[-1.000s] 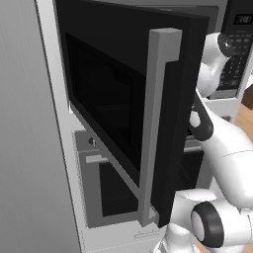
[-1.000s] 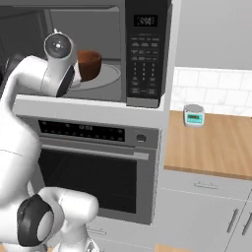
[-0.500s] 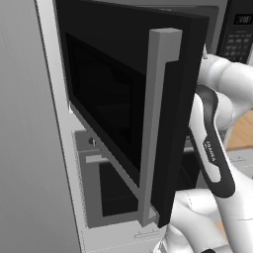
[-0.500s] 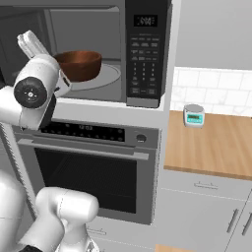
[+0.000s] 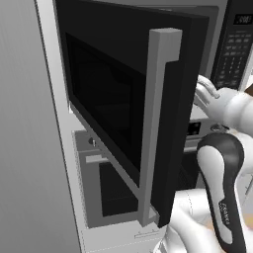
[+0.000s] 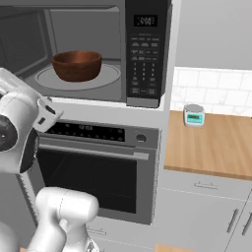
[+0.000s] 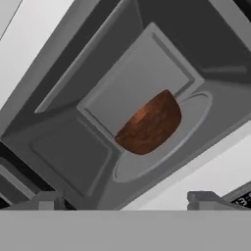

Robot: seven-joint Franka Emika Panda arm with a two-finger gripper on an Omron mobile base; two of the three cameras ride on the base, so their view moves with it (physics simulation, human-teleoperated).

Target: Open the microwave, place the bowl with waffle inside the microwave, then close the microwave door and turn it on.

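one bowl on microwave turntable; wood counter right.

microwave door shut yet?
No. The microwave door stands swung wide open, and the brown bowl sits on the round plate inside the open microwave.

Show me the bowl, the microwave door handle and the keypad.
bowl point(image 6: 77, 65), right base view, outer wall.
microwave door handle point(image 5: 155, 123), left base view, middle of the bar.
keypad point(image 6: 142, 61), right base view, button strip.
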